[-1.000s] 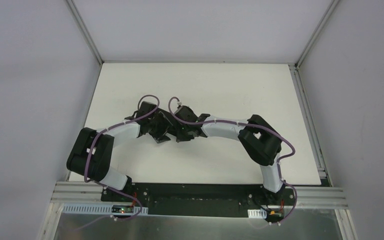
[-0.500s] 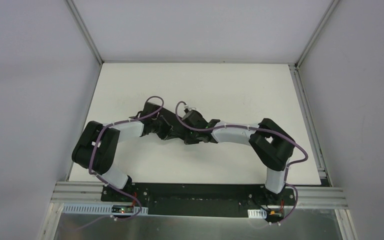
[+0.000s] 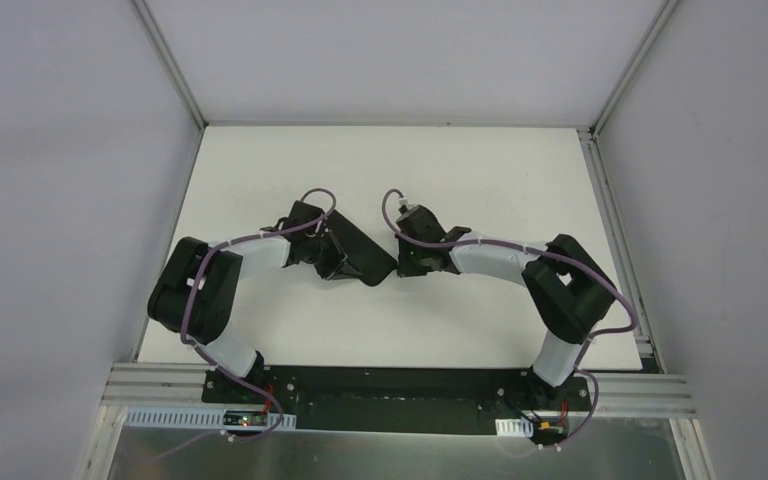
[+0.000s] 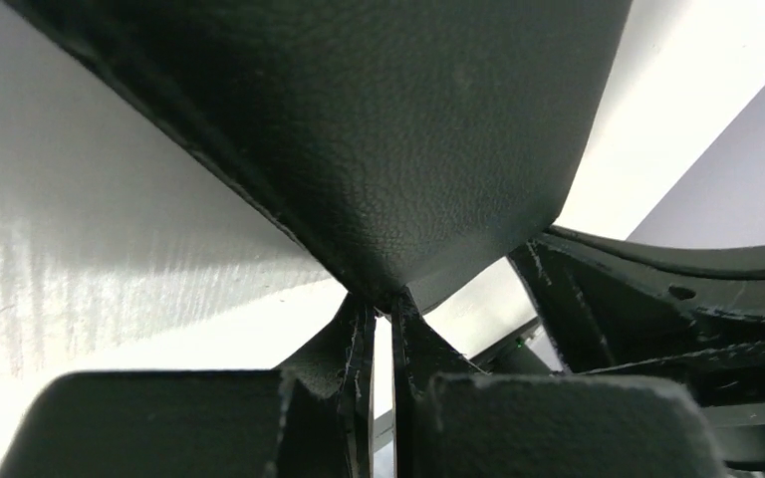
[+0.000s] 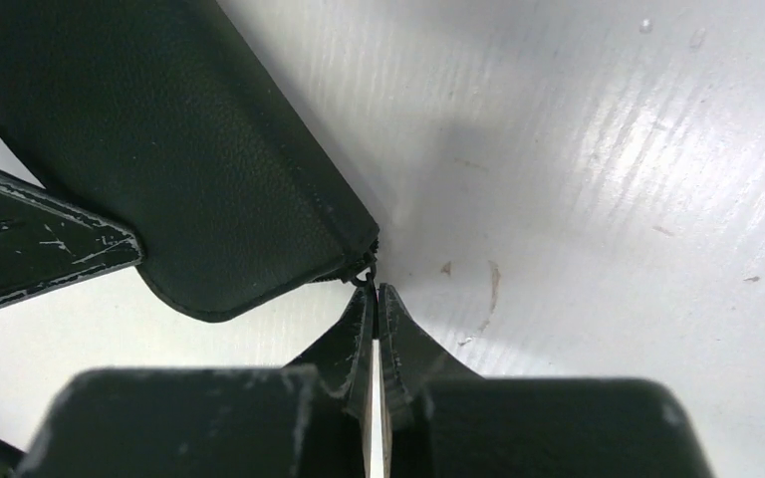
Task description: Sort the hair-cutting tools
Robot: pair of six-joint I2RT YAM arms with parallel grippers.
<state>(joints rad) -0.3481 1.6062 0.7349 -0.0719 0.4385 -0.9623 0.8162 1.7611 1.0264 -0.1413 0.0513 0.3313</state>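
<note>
A flat black zip case [image 3: 362,255] lies on the white table, between my two grippers. My left gripper [image 3: 333,262] [image 4: 381,302] is shut on a corner of the case [image 4: 379,129], which fills the top of the left wrist view. My right gripper [image 3: 401,263] [image 5: 374,290] is shut on the small zip pull [image 5: 366,272] at the case's [image 5: 159,149] rounded corner. The hair-cutting tools are out of view in every frame.
The white table [image 3: 460,180] has metal rails along its near and right edges. A brownish ring mark [image 5: 493,289] stains the surface right of my right fingertips. The left arm's finger [image 5: 30,249] shows at the left of the right wrist view.
My left gripper has shut on the case's corner. Both wrists have drawn apart, the right one moving right, so the case now shows between them.
</note>
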